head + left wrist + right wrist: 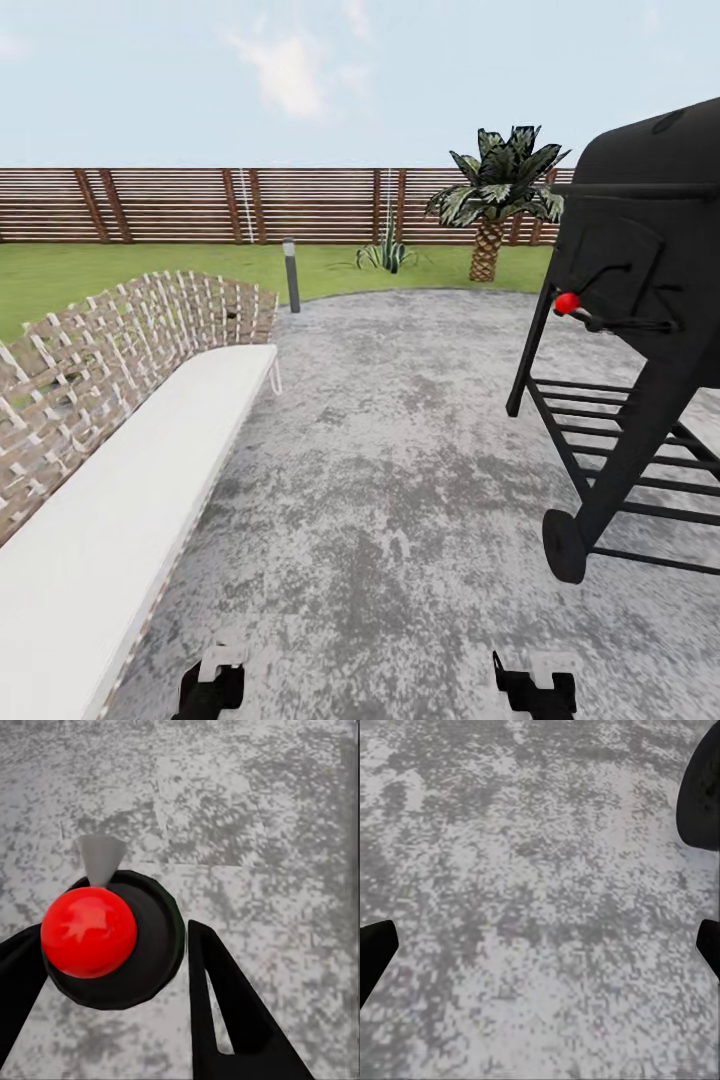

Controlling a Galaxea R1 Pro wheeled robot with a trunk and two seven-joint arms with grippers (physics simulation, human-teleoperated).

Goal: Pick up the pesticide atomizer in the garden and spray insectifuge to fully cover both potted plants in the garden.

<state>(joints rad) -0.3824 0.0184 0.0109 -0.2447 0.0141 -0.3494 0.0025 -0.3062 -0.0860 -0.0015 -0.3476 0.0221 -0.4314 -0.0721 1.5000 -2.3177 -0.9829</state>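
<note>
Seen end-on in the left wrist view, the pesticide atomizer (150, 945) is a round, dark green body with a red ball and a grey cone on top. My left gripper (112, 934) is shut on it, one black finger against each side, above the grey stone patio (400, 450). At the head view's lower edge are my left gripper (212, 685) and my right gripper (535, 685). The right gripper (544, 937) is open, fingers wide apart over bare stone. The potted plants are out of view.
A black barbecue grill (640, 320) on wheels stands close on the right. A woven-back bench with a white cushion (120, 500) runs along the left. Beyond the patio lie the lawn, a grey bollard lamp (291, 275), a spiky plant (388, 255), a palm tree (495, 200) and the slat fence (200, 205).
</note>
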